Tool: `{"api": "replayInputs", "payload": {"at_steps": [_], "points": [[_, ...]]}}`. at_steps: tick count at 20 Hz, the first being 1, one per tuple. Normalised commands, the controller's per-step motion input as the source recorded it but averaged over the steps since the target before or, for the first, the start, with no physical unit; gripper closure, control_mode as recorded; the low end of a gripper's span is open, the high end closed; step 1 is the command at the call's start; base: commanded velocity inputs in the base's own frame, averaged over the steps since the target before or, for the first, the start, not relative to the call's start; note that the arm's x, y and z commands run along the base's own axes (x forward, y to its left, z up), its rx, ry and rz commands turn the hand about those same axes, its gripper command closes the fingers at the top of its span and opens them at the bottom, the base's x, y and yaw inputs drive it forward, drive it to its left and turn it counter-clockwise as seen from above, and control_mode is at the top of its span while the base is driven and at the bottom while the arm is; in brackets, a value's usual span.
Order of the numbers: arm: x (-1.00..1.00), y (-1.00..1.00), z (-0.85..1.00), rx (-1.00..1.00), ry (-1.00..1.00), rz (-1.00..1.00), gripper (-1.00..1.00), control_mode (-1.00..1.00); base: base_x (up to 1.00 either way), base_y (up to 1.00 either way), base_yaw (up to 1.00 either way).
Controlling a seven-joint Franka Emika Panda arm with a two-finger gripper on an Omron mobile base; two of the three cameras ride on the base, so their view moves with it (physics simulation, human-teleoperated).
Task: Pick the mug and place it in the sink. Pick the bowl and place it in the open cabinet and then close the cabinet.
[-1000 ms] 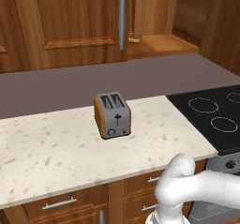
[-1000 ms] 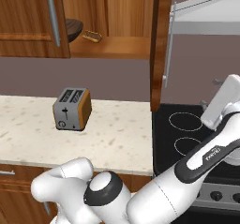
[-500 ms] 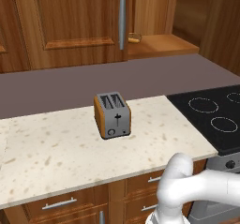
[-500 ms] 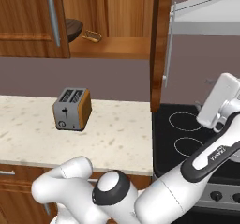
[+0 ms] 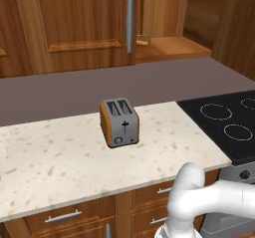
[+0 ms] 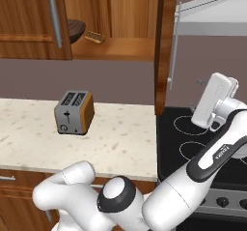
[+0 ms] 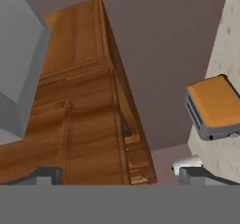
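Bowl (image 6: 77, 28) already on the open cabinet (image 6: 116, 46) shelf, fingers (image 7: 47, 174) spread apart and empty beside the swung-out door (image 6: 165, 46); closing step in hand, likely pushing that door shut.

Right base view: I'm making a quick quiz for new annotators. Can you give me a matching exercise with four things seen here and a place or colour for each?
Things:
1. toaster
2. bowl
3. stovetop
4. range hood

Descriptions:
A. black, with ring marks
B. inside the open cabinet, partly behind its door
C. grey, at the upper right
D. standing on the speckled counter

Pairs: 1-D, 2-B, 3-A, 4-C
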Motion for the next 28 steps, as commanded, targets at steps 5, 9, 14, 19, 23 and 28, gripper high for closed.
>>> {"api": "replayInputs", "payload": {"at_steps": [5, 9, 14, 19, 23, 28], "points": [[0.00, 0.55, 0.04, 0.00, -0.09, 0.10, -1.00, -1.00, 0.00, 0.00, 0.00], [-0.16, 0.89, 0.16, -0.05, -0.17, 0.08, -1.00, -1.00, 0.00, 0.00, 0.00], [-0.34, 1.00, 0.20, -0.08, -0.22, 0.01, -1.00, -1.00, 0.00, 0.00, 0.00], [-0.41, 1.00, 0.16, -0.08, -0.22, 0.00, -1.00, -1.00, 0.00, 0.00, 0.00], [-0.61, 1.00, 0.11, -0.07, -0.26, 0.00, -1.00, -1.00, 0.00, 0.00, 0.00], [-0.54, 1.00, 0.06, -0.13, -0.34, -0.14, -1.00, -1.00, 0.00, 0.00, 0.00]]}}
